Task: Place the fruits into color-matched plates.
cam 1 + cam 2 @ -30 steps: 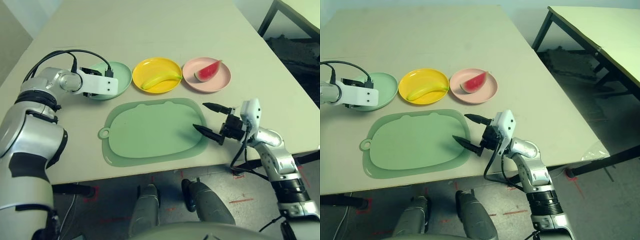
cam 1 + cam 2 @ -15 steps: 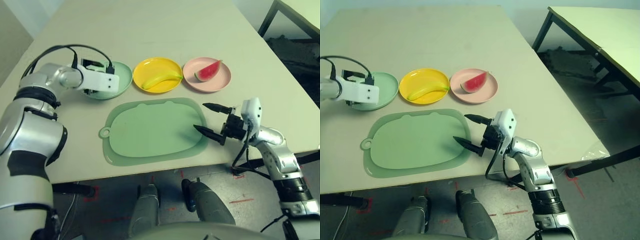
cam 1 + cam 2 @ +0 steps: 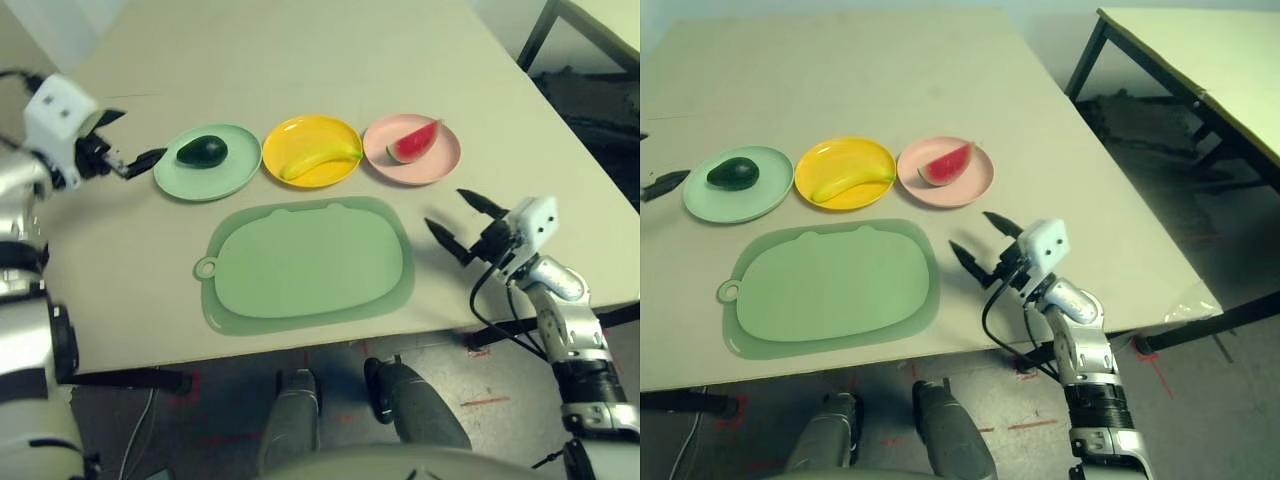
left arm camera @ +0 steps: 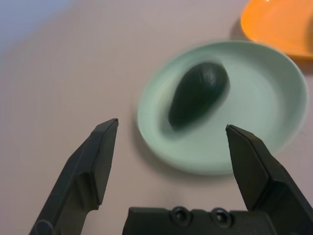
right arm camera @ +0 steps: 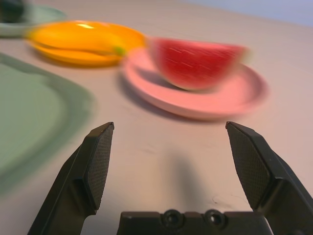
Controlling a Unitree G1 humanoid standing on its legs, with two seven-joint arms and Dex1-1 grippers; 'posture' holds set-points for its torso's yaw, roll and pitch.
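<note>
Across the head views, the dark green oval avocado lies in the pale mint round plate, the curved yellow banana in the yellow plate, the red watermelon wedge in the pink plate. From its wrist view, the left gripper hangs spread wide and empty just short of the avocado. From the right wrist, the right gripper gapes empty too. Sorting looks complete; next, I judge, only parking both arms remains.

L tool & R tool open.
</note>
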